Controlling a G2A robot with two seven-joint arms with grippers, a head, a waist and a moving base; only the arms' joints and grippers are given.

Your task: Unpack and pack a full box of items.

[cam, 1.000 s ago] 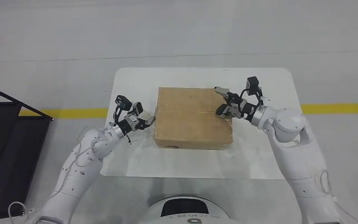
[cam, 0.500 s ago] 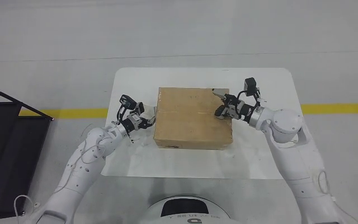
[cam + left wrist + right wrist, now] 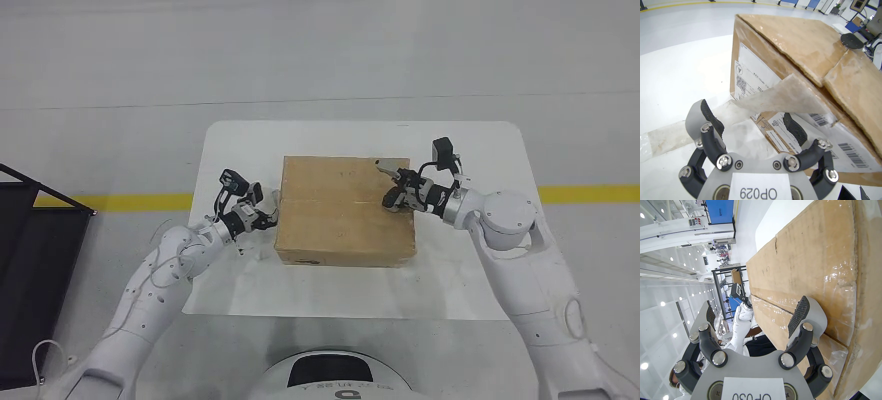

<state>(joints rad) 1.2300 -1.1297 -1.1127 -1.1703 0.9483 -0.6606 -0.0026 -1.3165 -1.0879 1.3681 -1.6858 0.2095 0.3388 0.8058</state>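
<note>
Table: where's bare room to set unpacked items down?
Widest bare patch: the table strip between the box and the robot-side edge. A narrower strip runs between the box and the far edge. Crowded: the box's left and right sides, where the left gripper and right gripper sit open.

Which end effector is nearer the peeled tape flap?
Left: left end effector sits beside the tape flap at the box's side; right end effector is over the opposite top edge.
</note>
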